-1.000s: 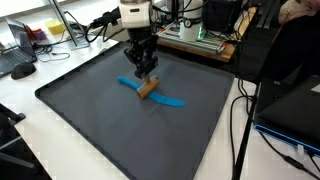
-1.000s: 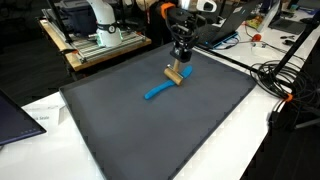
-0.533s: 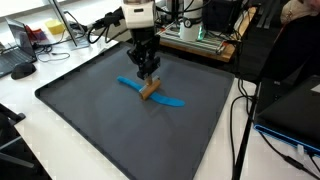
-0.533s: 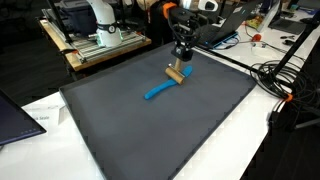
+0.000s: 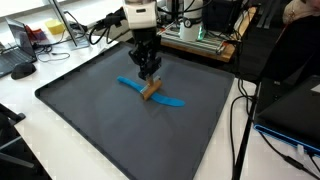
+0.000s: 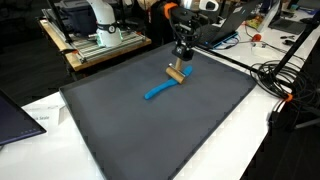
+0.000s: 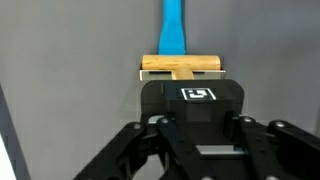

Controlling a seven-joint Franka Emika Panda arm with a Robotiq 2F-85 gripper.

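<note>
**Robotics laboratory bench.** A dark grey mat (image 5: 110,135) covers most of a white table (image 5: 25,110), reaching close to its edges. Beyond the table's far edge a wooden shelf (image 5: 195,40) carries wired electronics, and a yellow bin (image 5: 55,30) stands past the far corner among more leads. Black cables (image 5: 240,120) trail along one side edge. In an exterior view, a cable tangle (image 6: 275,80) and a tripod leg (image 6: 297,45) stand just off that edge. A laptop (image 6: 15,115) lies at the table's near corner. A metal-framed cart (image 6: 95,48) loaded with equipment stands behind the far edge.
</note>
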